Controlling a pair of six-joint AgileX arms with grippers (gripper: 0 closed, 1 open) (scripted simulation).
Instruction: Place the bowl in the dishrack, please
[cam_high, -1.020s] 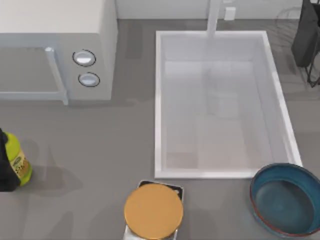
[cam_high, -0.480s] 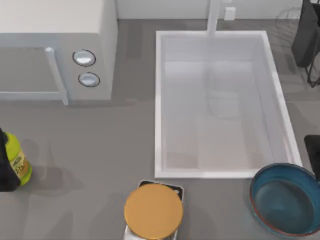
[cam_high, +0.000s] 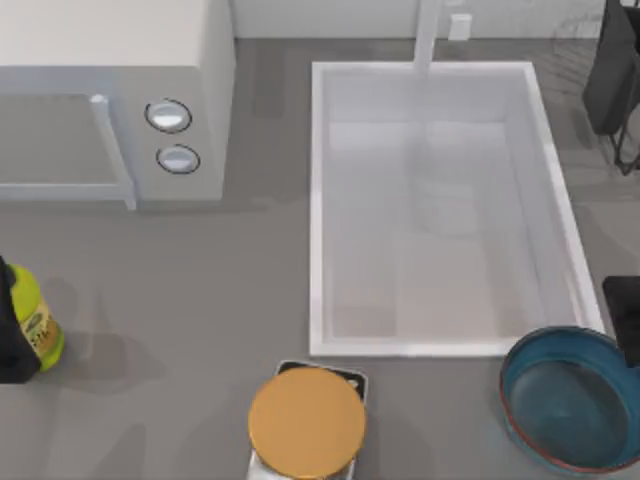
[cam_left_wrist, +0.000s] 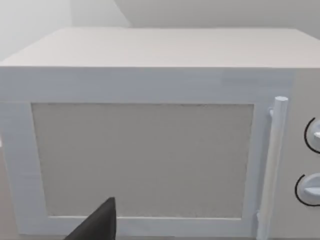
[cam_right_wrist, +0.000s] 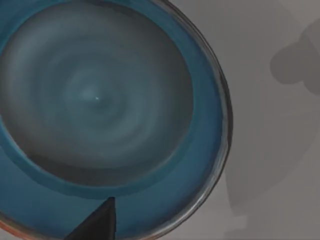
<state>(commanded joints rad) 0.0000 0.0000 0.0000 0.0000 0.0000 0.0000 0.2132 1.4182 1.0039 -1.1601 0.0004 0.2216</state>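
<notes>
The teal-blue bowl (cam_high: 573, 400) with a reddish-brown rim sits upright on the grey counter at the front right, just in front of the sink's near right corner. The right wrist view looks straight down into the bowl (cam_right_wrist: 100, 100). A dark part of my right gripper (cam_right_wrist: 97, 225) hangs over the bowl's inner wall near the rim. My right arm (cam_high: 625, 315) pokes in at the right edge, just behind the bowl. The dishrack (cam_high: 612, 75), dark wire with a black panel, stands at the back right corner. My left gripper (cam_left_wrist: 100, 225) faces the microwave door.
A large white sink (cam_high: 318, 200) fills the middle right, with a tap post (cam_high: 428, 35) behind it. A white microwave (cam_high: 110, 90) stands back left. A yellow bottle (cam_high: 35, 325) is at the left edge. An orange disc (cam_high: 307, 422) lies on a small scale at the front.
A dark part of my right arm has come into the top view at the right edge and edged slightly left, over the bowl's far side. The bowl has not moved.
</notes>
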